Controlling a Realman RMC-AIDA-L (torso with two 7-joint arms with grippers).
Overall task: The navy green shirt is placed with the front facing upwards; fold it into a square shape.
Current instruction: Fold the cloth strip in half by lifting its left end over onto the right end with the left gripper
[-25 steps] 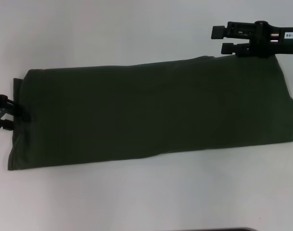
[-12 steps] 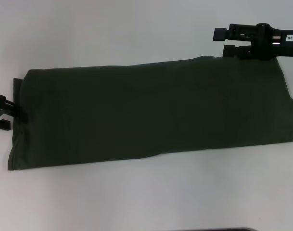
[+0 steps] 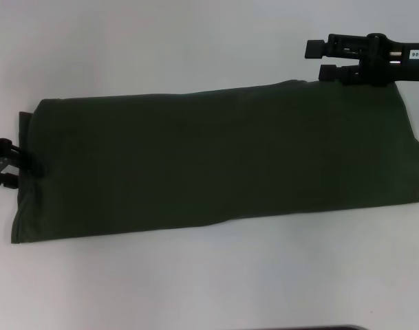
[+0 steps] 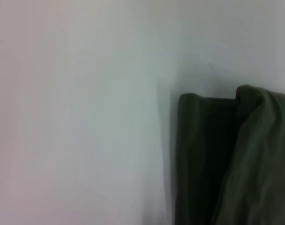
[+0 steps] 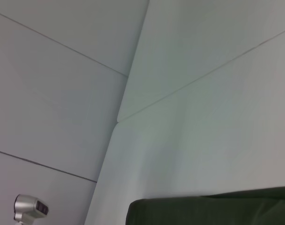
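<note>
The navy green shirt (image 3: 216,161) lies flat on the white table (image 3: 195,41), folded into one long band that runs almost the whole width of the head view. No lettering shows on it, only plain dark olive cloth. Its right end is a little narrower and bunches slightly at the corner, and at its left end a thin strip of an under layer sticks out past the top fold.

The left hand (image 3: 13,165) is at the shirt's left end, about halfway down that short edge, with its dark fingers (image 3: 3,148) touching the cloth. They seem to be set around the edge, but I cannot tell whether they are pinching it or merely resting against it. The left wrist view shows the same end of the shirt (image 4: 236,159) close up: two layers, the upper one rumpled and lying over a flatter one, with bare table beside them.

The right hand (image 3: 316,60) is above the shirt's far edge near its right end, lying level, its two fingers spread apart with nothing between them. The right wrist view shows a corner of the shirt (image 5: 212,208) on the table, and beyond the table's edge a small silver fitting (image 5: 30,208).
</note>
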